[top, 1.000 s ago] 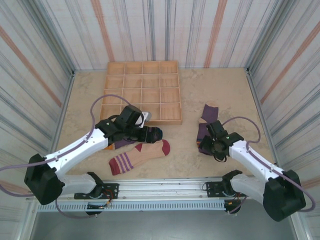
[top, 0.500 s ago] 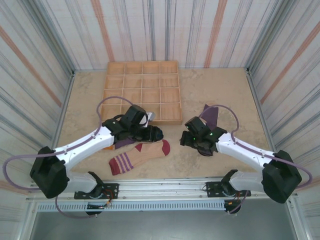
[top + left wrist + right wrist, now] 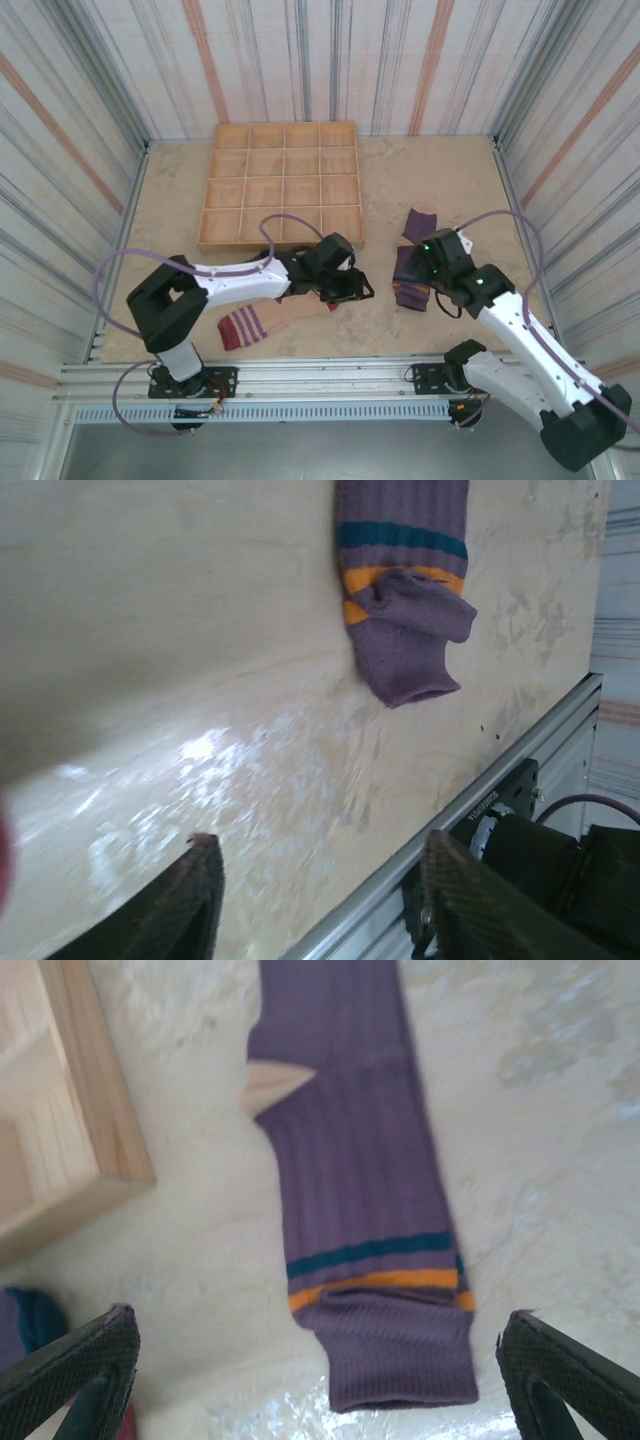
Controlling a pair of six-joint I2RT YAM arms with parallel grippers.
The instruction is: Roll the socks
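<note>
Since the right fingers (image 3: 75, 1365) stand spread wide and empty, with the purple sock (image 3: 360, 1190) just ahead between them, they look to have just risen off it and to be drawing away. The left fingers (image 3: 190, 895) hang half parted, holding nothing. Ahead of both, the sock lies flat on the worktop (image 3: 570, 1090), its cuff end bunched and teal and orange bands just beyond.

Bare table (image 3: 460, 180) lies right of the wooden tray (image 3: 230, 243) (16 compartments), with walls (image 3: 90, 120) close around.
</note>
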